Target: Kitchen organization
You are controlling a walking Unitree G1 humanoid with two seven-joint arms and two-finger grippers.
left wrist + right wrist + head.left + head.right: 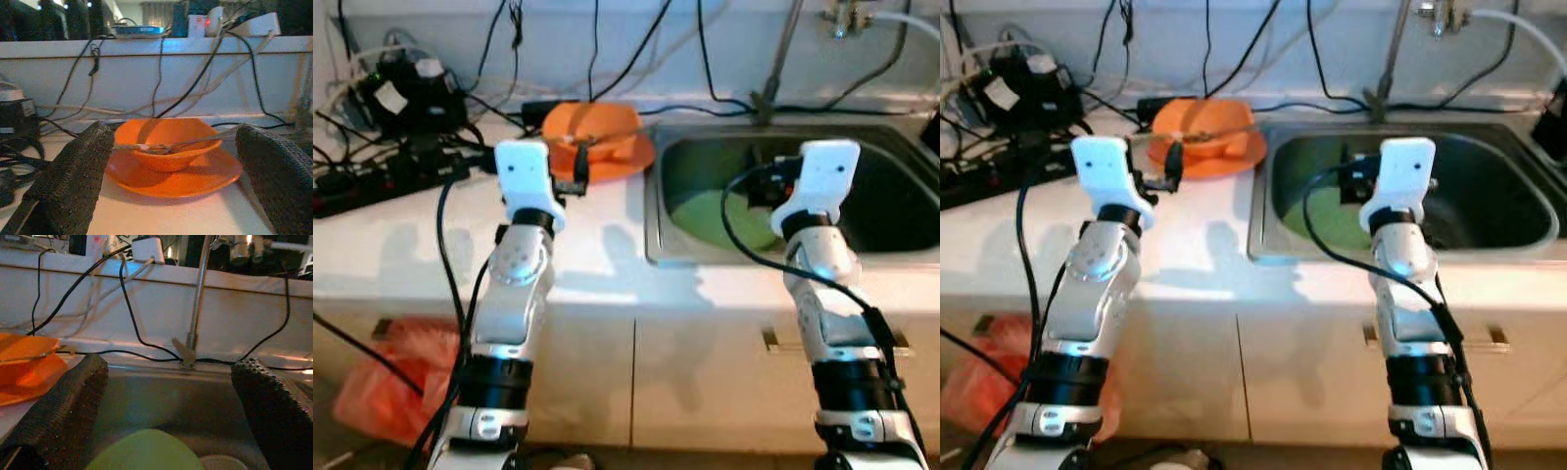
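Spoon (166, 145) lying crosswise over orange bowl (166, 147), handle toward sink (901, 147), both grippers' jaws apart

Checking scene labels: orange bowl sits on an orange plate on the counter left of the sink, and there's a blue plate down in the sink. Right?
One thing is off: the plate in the sink is light green, not blue; the left eye view shows it, and the right wrist view too. The rest stands: the orange bowl sits on the orange plate on the counter left of the sink.
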